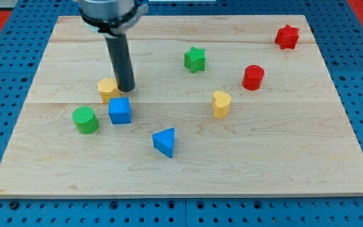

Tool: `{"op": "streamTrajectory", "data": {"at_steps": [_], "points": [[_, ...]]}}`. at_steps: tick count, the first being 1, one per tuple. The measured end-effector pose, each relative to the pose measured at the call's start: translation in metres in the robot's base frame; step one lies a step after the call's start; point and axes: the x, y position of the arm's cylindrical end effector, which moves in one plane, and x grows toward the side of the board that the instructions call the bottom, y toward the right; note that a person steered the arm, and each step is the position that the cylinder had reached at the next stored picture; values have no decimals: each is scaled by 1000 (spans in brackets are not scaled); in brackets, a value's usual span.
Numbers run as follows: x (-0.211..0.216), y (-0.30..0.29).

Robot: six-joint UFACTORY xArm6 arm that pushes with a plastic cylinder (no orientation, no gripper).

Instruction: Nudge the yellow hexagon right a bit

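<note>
The yellow hexagon lies on the wooden board at the view's left. My tip stands right against the hexagon's right side, touching or nearly touching it. The dark rod rises from there to the view's top. A blue cube sits just below the hexagon and the tip.
A green cylinder lies left of the blue cube. A blue triangle is lower centre. A green star, a yellow heart, a red cylinder and a red star lie to the right.
</note>
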Motion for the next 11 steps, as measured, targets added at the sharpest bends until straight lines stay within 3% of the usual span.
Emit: {"op": "streamTrajectory", "data": {"at_steps": [1,3,5,6,9,11], "points": [[-7,-16],[19,-48],[10,-119],[32,-128],[48,-127],[48,-80]]}}
